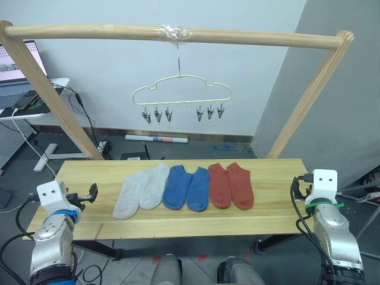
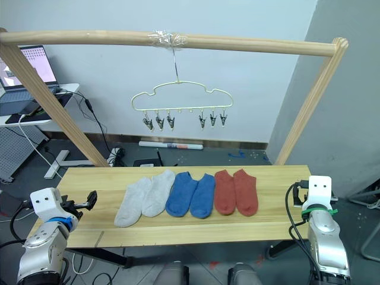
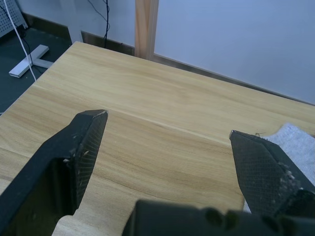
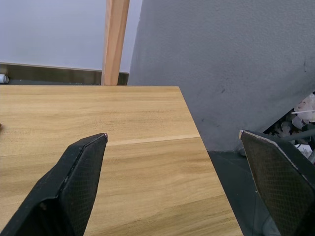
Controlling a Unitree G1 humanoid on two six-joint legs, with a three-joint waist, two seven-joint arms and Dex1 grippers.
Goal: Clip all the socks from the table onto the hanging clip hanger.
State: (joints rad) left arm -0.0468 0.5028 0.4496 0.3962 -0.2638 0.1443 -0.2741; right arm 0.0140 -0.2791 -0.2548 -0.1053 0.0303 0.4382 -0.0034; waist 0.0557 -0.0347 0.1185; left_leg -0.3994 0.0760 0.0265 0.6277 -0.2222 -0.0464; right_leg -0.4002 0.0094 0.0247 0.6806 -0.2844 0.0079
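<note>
Six socks laid flat in a row mid-table (image 1: 261,222): two grey (image 1: 141,189), two blue (image 1: 186,187), two rust red (image 1: 231,184), touching side by side, with the yellow clip hanger (image 1: 181,93) hanging off the wooden pole above, all six clips empty. Probably light, floppy knit that'll droop and bunch, so best pinched at the cuff edge and fed up into a clip. Left gripper (image 3: 167,142) and right gripper (image 4: 179,147) both spread wide, holding nothing, parked at opposite ends of the table.
</note>
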